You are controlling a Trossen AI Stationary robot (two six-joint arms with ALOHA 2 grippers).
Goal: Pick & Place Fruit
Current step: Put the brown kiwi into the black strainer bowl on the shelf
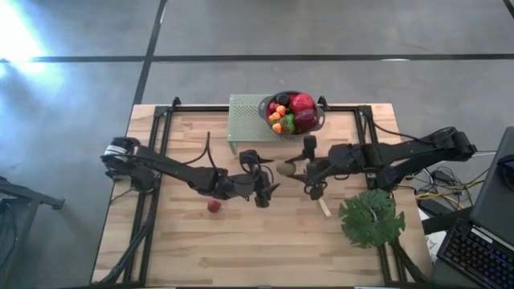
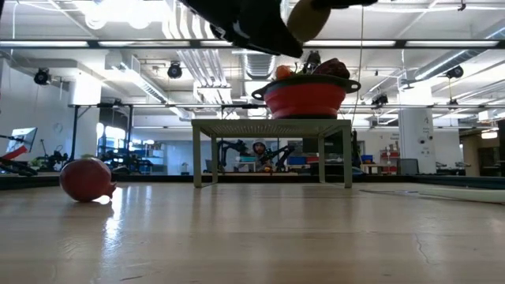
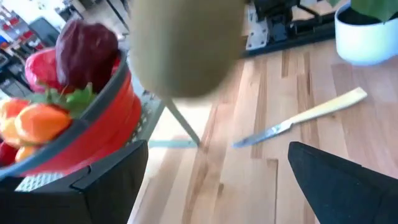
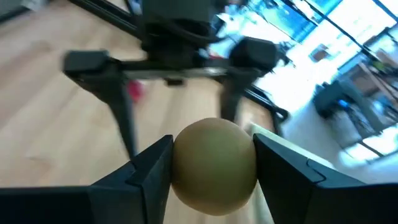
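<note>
the right gripper [image 4: 211, 171] pinches a brown kiwi [image 4: 214, 165] above mid-table, facing the left gripper's [image 1: 269, 191] spread fingers, with a red fruit [image 1: 214, 206], knife [image 3: 298, 118] and leaf [image 1: 371, 217] nearby, and beyond stands the red fruit-filled bowl [image 1: 317, 122] on its mesh stand [image 1: 245, 119].

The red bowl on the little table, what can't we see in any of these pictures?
- Red bowl: its lower fruit is hidden by the wall in the low view, too small in the high view.
- Kiwi: blurred in the left wrist view; right gripper fingers cover its sides.
- Left gripper: fingertips too small in the high view.
</note>
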